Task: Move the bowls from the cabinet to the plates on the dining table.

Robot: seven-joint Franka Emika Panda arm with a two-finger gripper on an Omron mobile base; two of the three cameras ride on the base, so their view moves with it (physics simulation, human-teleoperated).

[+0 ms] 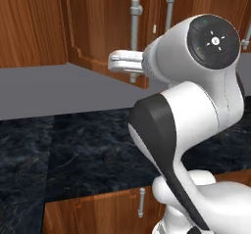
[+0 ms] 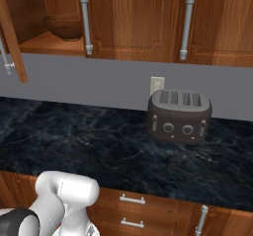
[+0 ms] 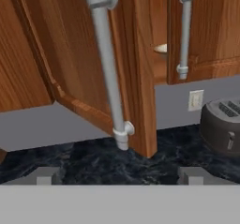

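Two fingers apart, cabinet door ahead

Even, diffuse rendered lighting; soft sheen on the black tabletop; faint shadows; edges slightly soft, no glare.

A flat grey wall is running behind the black, pale-veined marble table, carrying a cream outlet plate. A dark grey four-slot toaster is sitting beneath it.
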